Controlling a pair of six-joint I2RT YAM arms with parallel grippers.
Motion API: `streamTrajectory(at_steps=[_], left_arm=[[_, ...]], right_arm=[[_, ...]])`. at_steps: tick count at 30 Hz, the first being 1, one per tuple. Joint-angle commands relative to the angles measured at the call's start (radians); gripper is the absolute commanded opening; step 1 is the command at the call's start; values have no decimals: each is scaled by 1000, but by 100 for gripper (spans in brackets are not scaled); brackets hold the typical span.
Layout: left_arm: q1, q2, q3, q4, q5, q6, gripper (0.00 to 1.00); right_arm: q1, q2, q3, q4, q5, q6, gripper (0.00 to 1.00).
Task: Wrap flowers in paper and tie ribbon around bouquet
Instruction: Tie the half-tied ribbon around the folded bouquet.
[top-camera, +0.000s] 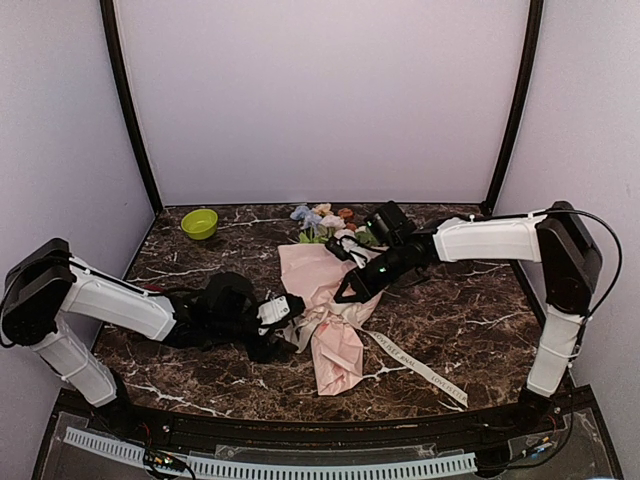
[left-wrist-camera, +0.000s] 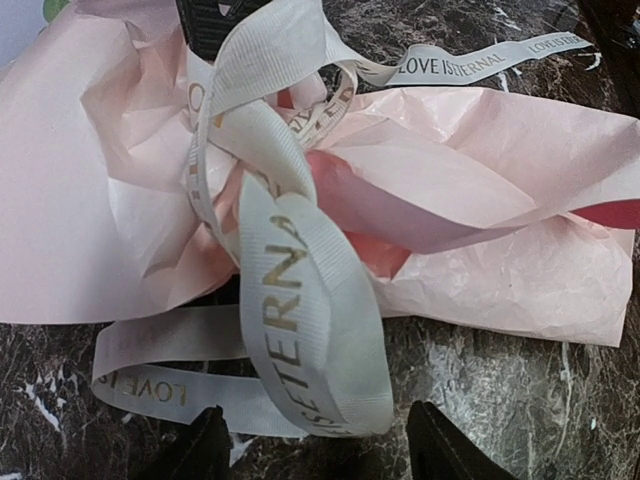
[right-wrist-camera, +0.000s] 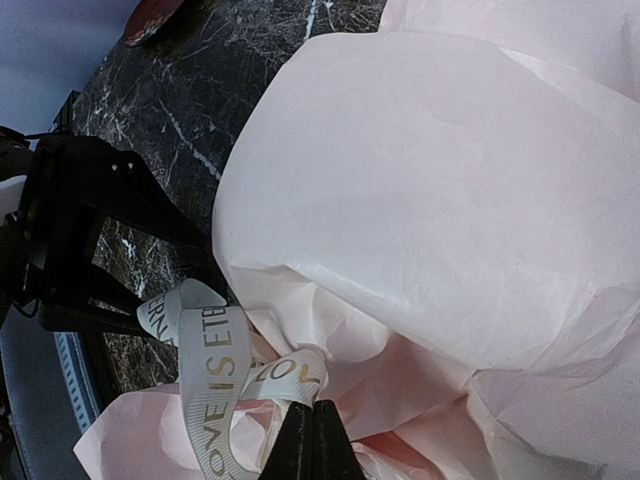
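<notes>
The bouquet (top-camera: 335, 350) lies on the table as a crumpled pale pink paper (left-wrist-camera: 480, 180) cone, with the flowers (top-camera: 322, 222) showing at its far end. The cream ribbon (left-wrist-camera: 300, 300), printed "LOVE IS ETERNAL", loops around the cone's waist, and one end trails right across the table (top-camera: 420, 368). My left gripper (left-wrist-camera: 315, 445) is open at the cone's left side. A ribbon loop hangs between its fingers (left-wrist-camera: 195, 450), touching neither. My right gripper (right-wrist-camera: 320, 410) is shut at the waist, its tips pinching a fold of the ribbon (right-wrist-camera: 290, 372) against the paper (right-wrist-camera: 430, 200).
A small green bowl (top-camera: 199, 223) stands at the back left of the dark marble table (top-camera: 470, 320). In the right wrist view the left gripper (right-wrist-camera: 80, 230) is close to the ribbon loops. Pale walls enclose the table on three sides.
</notes>
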Motion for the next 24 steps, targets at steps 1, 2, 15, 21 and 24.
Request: streamTrajectory(at_steps=[1,2,15,21,24], left_arm=[[-2,28,24,27,76,-35,62],[-3,34,26,28,78,-40,62],[-18,85,47,76,49,-59,43],[-20,87,46,68,47,-58,10],[-20,73,34,63,31,-58,0]], right_arm=[[0,-47,-14,41,4,18,0],[0,-49,-14,45,5,19,0],[0,-73,-45,82,16,42,0],[0,-89,-53,90,25,50,0],[-1,-107,-69,97,61,62,0]])
